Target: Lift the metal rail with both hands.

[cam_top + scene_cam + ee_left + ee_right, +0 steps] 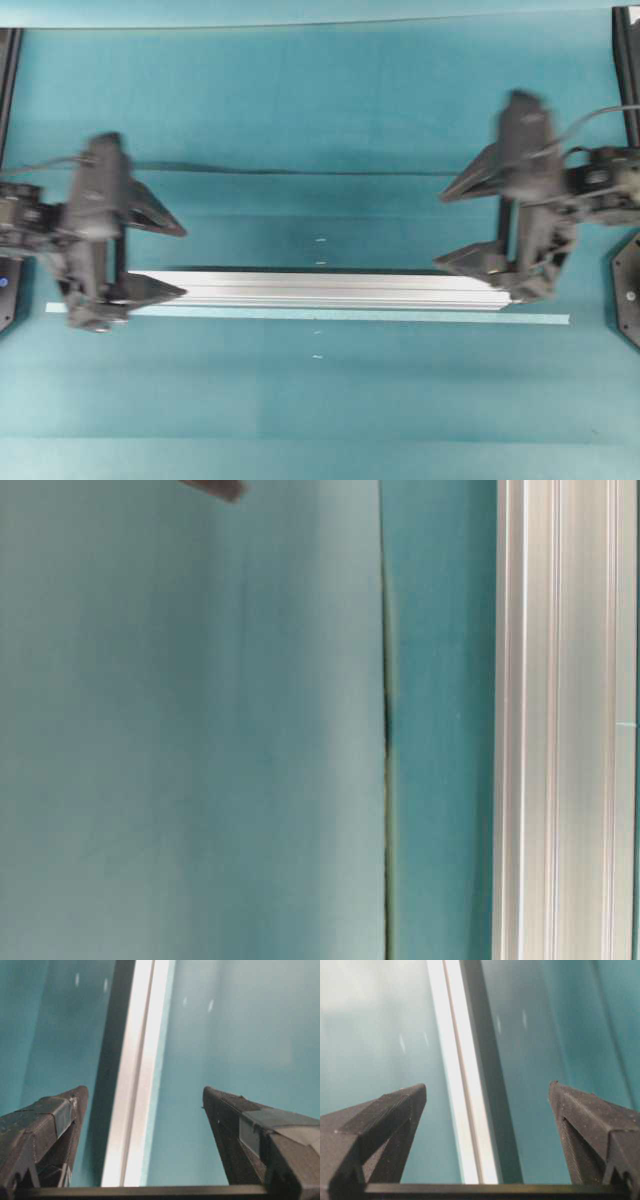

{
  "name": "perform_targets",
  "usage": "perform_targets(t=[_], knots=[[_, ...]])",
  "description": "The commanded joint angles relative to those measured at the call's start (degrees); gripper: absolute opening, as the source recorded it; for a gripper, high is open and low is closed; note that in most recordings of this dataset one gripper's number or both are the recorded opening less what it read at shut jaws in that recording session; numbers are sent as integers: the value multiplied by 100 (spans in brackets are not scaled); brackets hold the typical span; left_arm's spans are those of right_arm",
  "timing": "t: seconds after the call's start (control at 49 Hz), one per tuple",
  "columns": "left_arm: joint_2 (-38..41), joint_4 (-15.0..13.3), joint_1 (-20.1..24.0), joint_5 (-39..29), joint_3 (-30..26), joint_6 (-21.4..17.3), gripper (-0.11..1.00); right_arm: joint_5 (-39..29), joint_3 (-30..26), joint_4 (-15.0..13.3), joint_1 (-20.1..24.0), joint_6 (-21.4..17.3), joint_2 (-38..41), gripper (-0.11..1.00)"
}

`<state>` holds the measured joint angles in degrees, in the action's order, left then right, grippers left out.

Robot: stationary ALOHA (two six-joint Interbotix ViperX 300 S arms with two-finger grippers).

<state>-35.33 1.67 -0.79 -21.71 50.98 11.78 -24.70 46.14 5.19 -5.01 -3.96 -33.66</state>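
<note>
The long grooved silver aluminium rail (320, 289) is seen flat on teal cloth (300, 100); the black left gripper (160, 255) and right gripper (470, 225) are spread wide, nothing clasped

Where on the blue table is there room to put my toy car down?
There is bare table in the wide stretch behind the metal rail, between the left gripper and the right gripper. The strip in front of the pale tape strip is bare too. It is crowded at both rail ends, where the open fingers hover.
</note>
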Motion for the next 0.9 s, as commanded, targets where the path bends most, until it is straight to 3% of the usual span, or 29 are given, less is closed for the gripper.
perform_targets(t=[0.0,0.163,0.551,0.878], knots=[[-281,0,0,105,-18,-18,91,439,114,-9,-9,-9,-343,99],[-729,0,18,264,79,-26,91,809,281,0,-62,-9,-879,99],[-1775,0,185,1028,193,-26,91,835,413,-9,-114,-9,-1679,99],[-2268,0,281,1134,149,-26,91,1292,413,-9,-114,9,-2092,99]])
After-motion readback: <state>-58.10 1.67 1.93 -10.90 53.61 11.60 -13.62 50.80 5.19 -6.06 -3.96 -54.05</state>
